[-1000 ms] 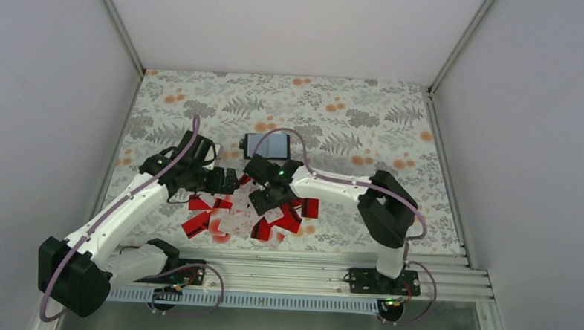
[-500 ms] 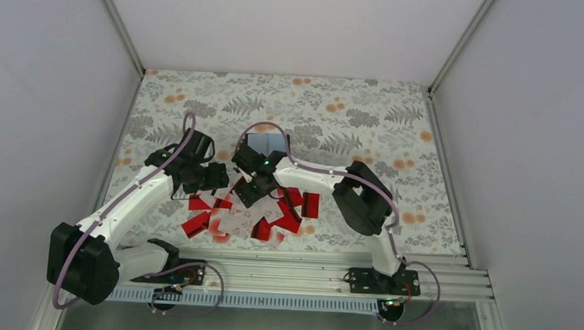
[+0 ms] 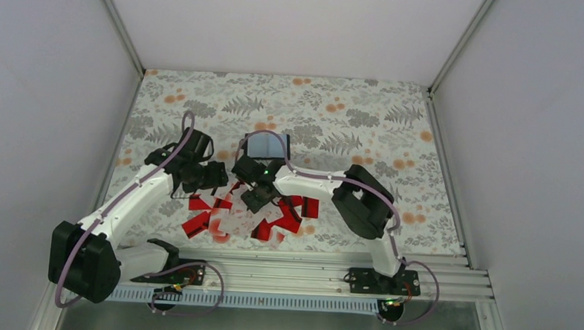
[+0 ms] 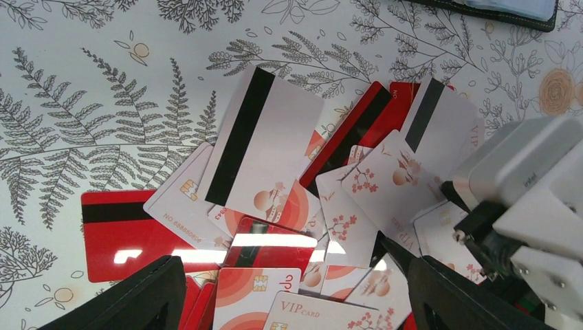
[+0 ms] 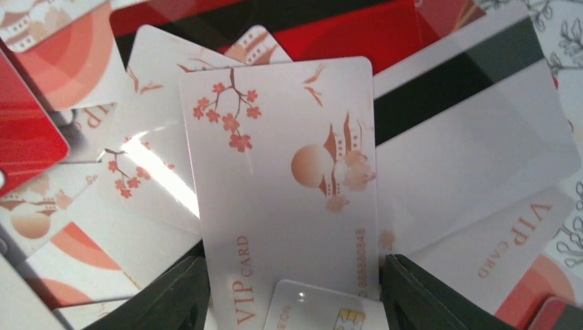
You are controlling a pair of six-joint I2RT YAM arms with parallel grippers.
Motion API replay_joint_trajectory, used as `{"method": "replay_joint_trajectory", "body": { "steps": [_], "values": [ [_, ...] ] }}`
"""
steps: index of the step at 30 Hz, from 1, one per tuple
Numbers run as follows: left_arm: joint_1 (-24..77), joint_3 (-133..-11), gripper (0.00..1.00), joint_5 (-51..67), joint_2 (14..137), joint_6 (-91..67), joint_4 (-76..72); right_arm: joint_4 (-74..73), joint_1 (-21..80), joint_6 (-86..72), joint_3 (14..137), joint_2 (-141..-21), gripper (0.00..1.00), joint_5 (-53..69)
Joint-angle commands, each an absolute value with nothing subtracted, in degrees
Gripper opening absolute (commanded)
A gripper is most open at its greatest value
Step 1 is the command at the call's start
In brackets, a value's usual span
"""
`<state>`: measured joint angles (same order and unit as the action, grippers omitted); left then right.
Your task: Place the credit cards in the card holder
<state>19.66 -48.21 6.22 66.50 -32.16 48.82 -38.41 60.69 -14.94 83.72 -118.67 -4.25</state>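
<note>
Fern-printed worktop (image 3: 351, 115): right end effector (image 5: 292, 289), jaws spread, straddles a blossom-print card (image 5: 282, 172) atop the credit cards (image 3: 272, 220). Left end effector (image 4: 295, 295) is likewise parted and empty. Card holder (image 3: 266, 143) lies unfolded just beyond. Picking step, apparently; next requires closing on one card only.

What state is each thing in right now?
Card holder: open, inside facing up, beyond the pile.
Cards: loose, overlapping in a pile on the table.
Left tool: open, above the pile.
Right tool: open, low over the pile, fingers either side of a white VIP card.
</note>
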Motion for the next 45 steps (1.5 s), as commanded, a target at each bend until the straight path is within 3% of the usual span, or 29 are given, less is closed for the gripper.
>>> {"method": "replay_joint_trajectory", "body": {
  "steps": [1, 9, 20, 45],
  "values": [
    [19.31, -49.06, 0.81, 6.63, 66.47, -31.48, 48.49, -42.09, 61.93, -17.19, 79.4, -118.3, 0.62, -2.89],
    [19.3, -48.74, 0.81, 7.18, 66.28, -30.77, 48.61, -41.79, 62.68, -18.19, 79.5, -120.56, 0.69, -2.63],
    [19.26, -48.61, 0.82, 7.02, 66.42, -30.04, 48.7, -41.78, 63.11, -19.22, 79.29, -124.07, 0.47, -4.55],
    [19.25, -47.39, 0.82, 15.48, 67.46, -28.75, 43.63, -34.13, 53.49, -20.13, 76.46, -112.34, 0.45, 11.42]
  ]
}}
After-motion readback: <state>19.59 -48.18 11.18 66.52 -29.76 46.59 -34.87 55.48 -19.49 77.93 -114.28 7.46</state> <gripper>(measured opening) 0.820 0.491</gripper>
